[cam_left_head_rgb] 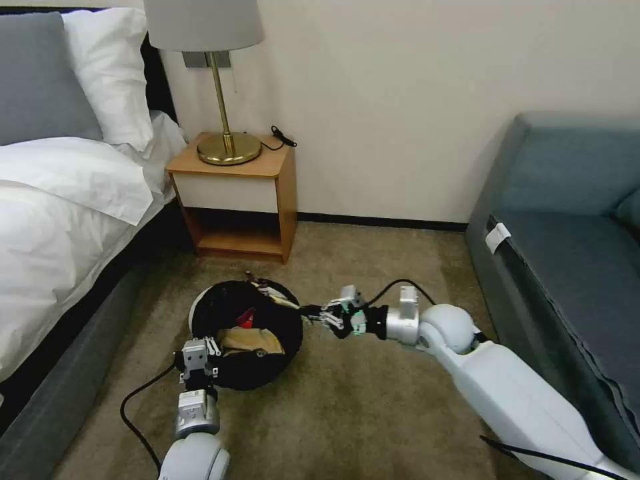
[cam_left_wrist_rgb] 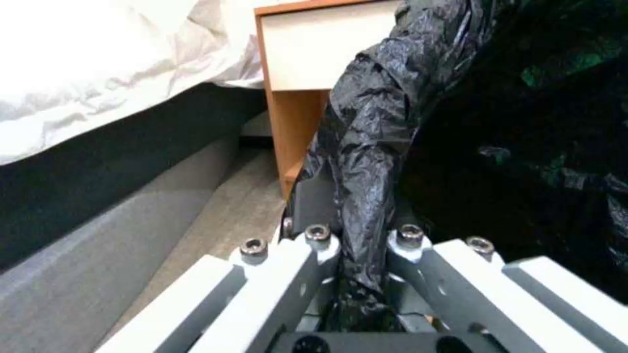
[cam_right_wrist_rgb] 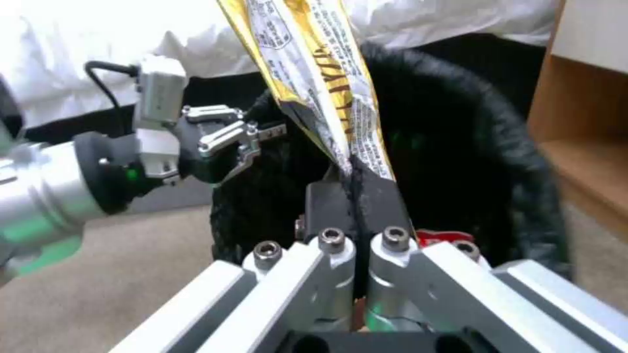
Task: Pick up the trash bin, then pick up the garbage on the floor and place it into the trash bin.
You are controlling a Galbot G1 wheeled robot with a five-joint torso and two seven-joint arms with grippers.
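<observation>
The trash bin [cam_left_head_rgb: 230, 303], white with a black bag liner, sits low in front of me with its mouth facing up. My left gripper [cam_left_head_rgb: 215, 352] is shut on its near rim; the left wrist view shows the black bag [cam_left_wrist_rgb: 366, 162] pinched between the fingers. My right gripper [cam_left_head_rgb: 308, 311] reaches in from the right, shut on a gold-silver snack wrapper [cam_right_wrist_rgb: 321, 73] held over the bin's far-right rim [cam_left_head_rgb: 293, 313]. A tan paper bag [cam_left_head_rgb: 253, 341] and a red packet [cam_left_head_rgb: 248, 317] lie inside the bin.
A wooden nightstand [cam_left_head_rgb: 233, 193] with a brass lamp [cam_left_head_rgb: 227, 143] stands behind the bin. The bed [cam_left_head_rgb: 60, 220] runs along the left, and a grey-blue sofa [cam_left_head_rgb: 567, 253] stands on the right. Open carpet [cam_left_head_rgb: 373, 400] lies between them.
</observation>
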